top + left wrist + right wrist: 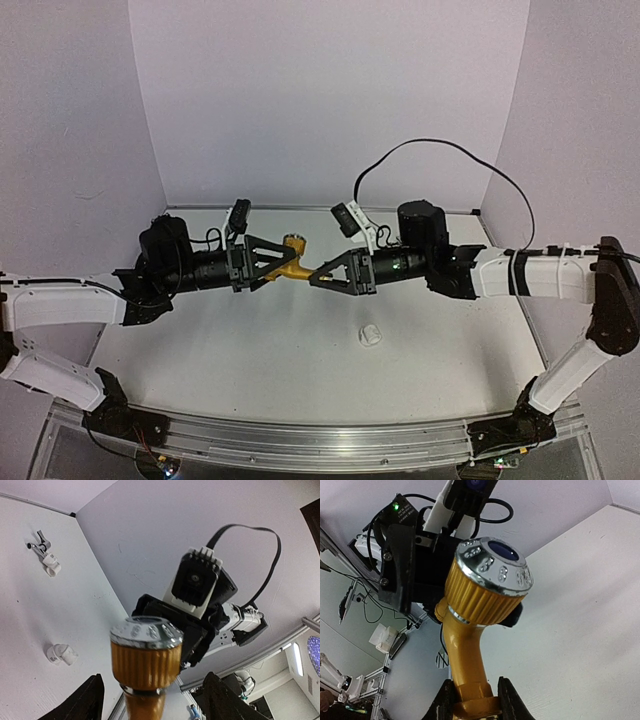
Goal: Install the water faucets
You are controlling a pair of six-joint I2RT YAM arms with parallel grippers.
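The white table [250, 370] fills the lower part of the overhead view, with pale walls behind and to either side. The left arm [60, 305] reaches in from the left and the right arm [540, 275] from the right. They meet nose to nose above the middle of the table, towards its far half.

The left gripper [278, 262] and the right gripper [320, 274] face each other, with the brass-gold faucet [292, 255] between them, up in the air and clear of the surface.

In the left wrist view, the left gripper's fingers [85, 702] stand spread wide. Each one has a plain gap between it and the faucet's stem, so they flank the stem without touching it. In the right wrist view, the right gripper's fingers [445, 702] are pressed in on the faucet's lower collar, one on each side, pinching it. The curved gold neck rises from that grip to a ribbed gold knob. The knob has a shiny silver cap, and that cap has a blue centre.

A short white fitting [369, 335] lies on the table, right of centre and nearer the arm bases than the held faucet. It is well apart from both grippers.

The left wrist view shows a second white fitting [51, 566] far off near the wall seam. A small metal piece juts from its end. It may be the silver faucet [37, 541], but it is too small there to be sure.
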